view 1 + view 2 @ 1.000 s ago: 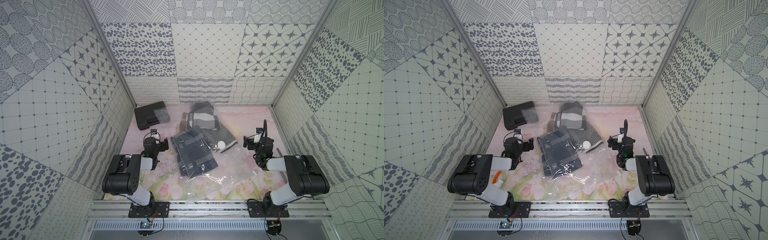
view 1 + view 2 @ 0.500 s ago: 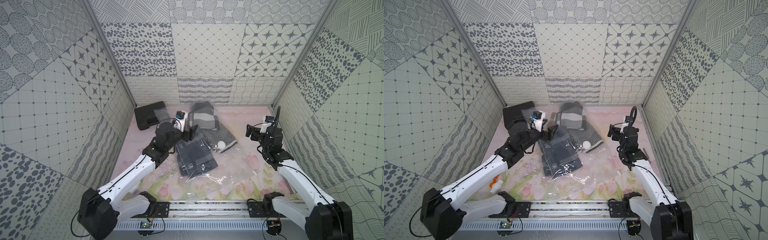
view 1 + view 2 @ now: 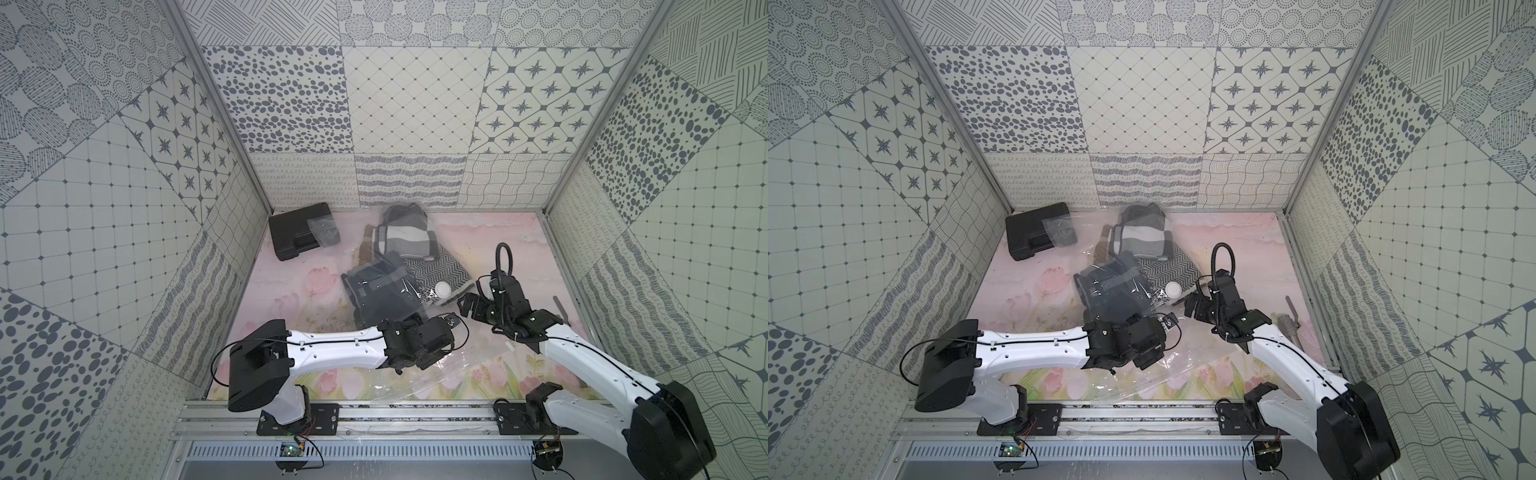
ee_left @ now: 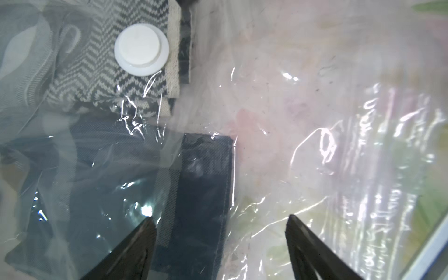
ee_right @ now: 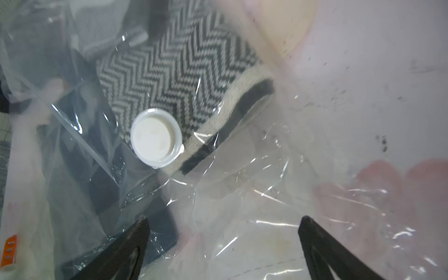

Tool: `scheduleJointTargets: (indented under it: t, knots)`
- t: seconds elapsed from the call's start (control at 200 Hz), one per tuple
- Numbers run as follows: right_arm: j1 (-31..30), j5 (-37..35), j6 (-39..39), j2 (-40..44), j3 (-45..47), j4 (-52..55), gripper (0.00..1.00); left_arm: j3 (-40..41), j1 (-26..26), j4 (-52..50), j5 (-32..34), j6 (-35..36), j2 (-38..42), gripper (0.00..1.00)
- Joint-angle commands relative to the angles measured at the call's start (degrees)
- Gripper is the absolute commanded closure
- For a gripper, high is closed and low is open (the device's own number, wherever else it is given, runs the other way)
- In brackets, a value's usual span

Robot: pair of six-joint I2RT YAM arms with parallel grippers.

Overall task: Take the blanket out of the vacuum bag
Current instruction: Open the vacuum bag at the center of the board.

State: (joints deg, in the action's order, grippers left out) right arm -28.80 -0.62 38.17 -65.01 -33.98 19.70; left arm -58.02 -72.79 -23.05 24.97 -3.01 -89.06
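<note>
Vacuum bag (image 4: 315,145): clear plastic film, glossy and crinkled, throwing bright glints. Its valve cap (image 4: 141,52) is smooth white plastic with a dull sheen. Under the film, the herringbone blanket (image 5: 174,72) shows a coarse knit with a nubbly cream edge. The dark blue cloth (image 4: 203,181) is finer, a tight weave with a stitched hem. Black case (image 3: 291,232), matt hard plastic. Tabletop (image 3: 498,232), a smooth matt printed sheet, flecked with dark specks. Front rail (image 3: 374,415), brushed metal. On the left tool (image 4: 220,219), the fingers (image 4: 131,252) are matt black.

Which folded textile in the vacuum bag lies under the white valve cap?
The black-and-white zigzag-knit blanket: the valve cap sits over its corner, not over the dark blue fabric or the grey-striped textile.
</note>
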Motion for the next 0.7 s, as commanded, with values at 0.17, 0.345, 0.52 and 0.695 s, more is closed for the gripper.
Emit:
scheduleJointTargets:
  t: [0.17, 0.345, 0.52, 0.695]
  knots:
    - [-6.8, -1.7, 5.7, -10.0, -0.6, -0.7, 0.01, 4.5, 2.5, 1.1, 11.6, -3.8, 8.7, 0.12]
    - [-9.3, -4.7, 4.6, -16.4, -3.5, 3.8, 0.08, 6.9, 3.3, 3.1, 10.3, -3.1, 16.8, 0.11]
    - [-15.3, -8.6, 5.8, -20.2, -4.7, 8.8, 0.13, 8.2, 3.8, 3.2, 4.1, -4.5, 21.5, 0.10]
    - [-15.2, -4.1, 6.6, -26.2, -3.7, 3.5, 0.72, 7.8, 3.9, 0.8, 4.6, -5.8, 20.8, 0.10]
